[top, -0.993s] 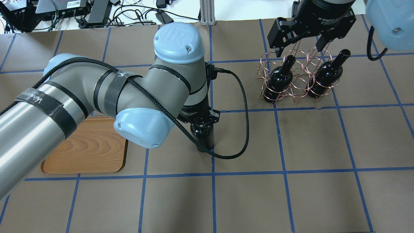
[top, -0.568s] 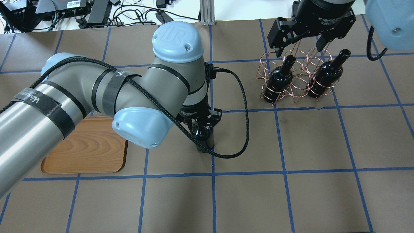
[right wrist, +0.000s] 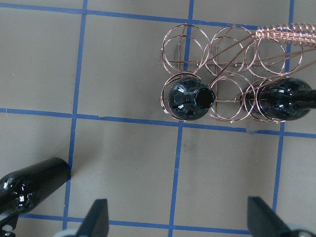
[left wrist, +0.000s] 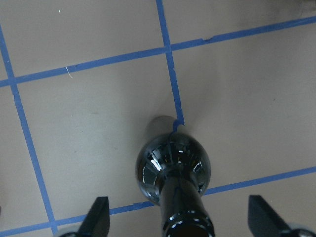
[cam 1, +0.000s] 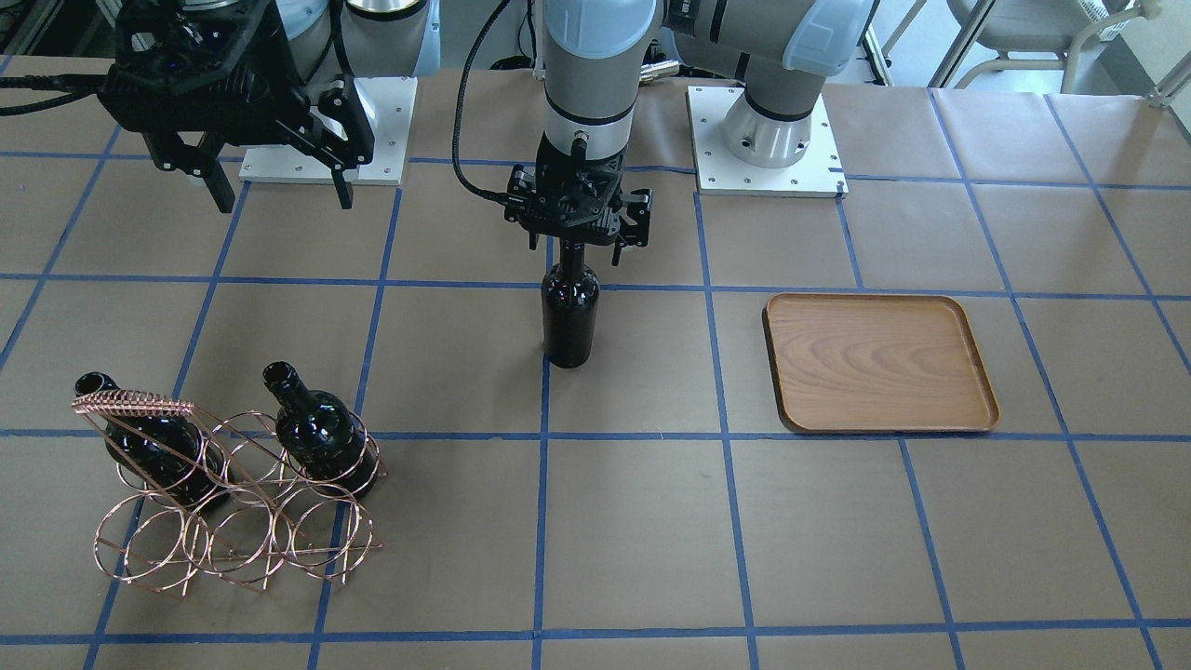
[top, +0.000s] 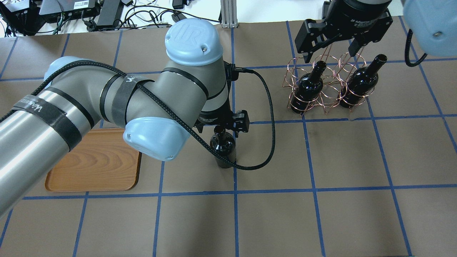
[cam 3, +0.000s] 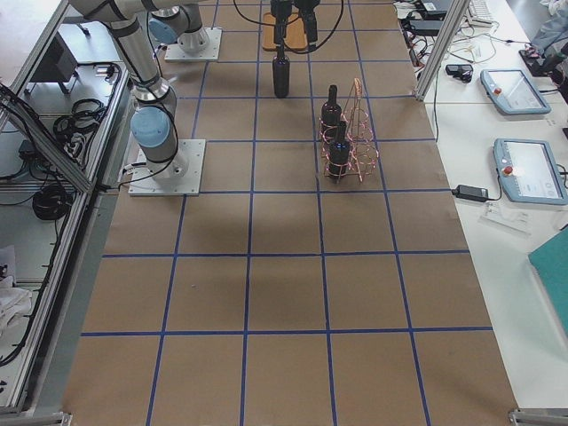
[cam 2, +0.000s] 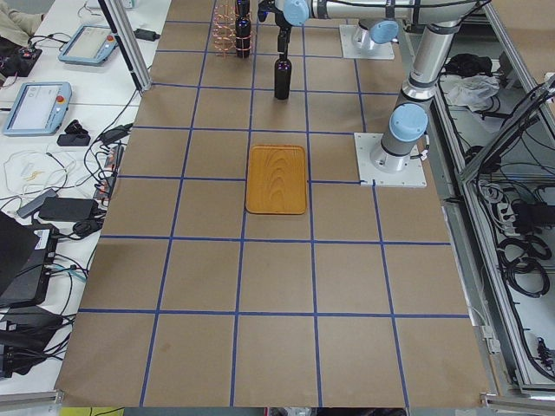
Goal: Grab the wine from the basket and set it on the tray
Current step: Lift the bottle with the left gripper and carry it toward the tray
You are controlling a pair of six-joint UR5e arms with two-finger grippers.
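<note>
One wine bottle (cam 1: 569, 321) stands upright on the brown table paper, on a blue tape line, between the basket and the tray. My left gripper (cam 1: 584, 237) is open just above it, its fingers (left wrist: 96, 219) wide on either side of the neck, not touching. The bottle also shows in the overhead view (top: 223, 150). The copper wire basket (cam 1: 130, 402) holds two more bottles (top: 307, 89) (top: 358, 85); its middle ring is empty. My right gripper (top: 330, 50) is open and empty, hovering above the basket's far side. The wooden tray (cam 1: 879, 363) is empty.
My left arm's elbow and forearm (top: 107, 103) hang over part of the tray (top: 96, 160) in the overhead view. A black cable (top: 267, 107) loops beside the standing bottle. Arm base plates (cam 1: 768, 140) sit at the robot's edge of the table.
My left gripper was closed around the standing bottle's neck, then opened and has risen, so the neck and shoulder now show below it. The right gripper has not moved.
</note>
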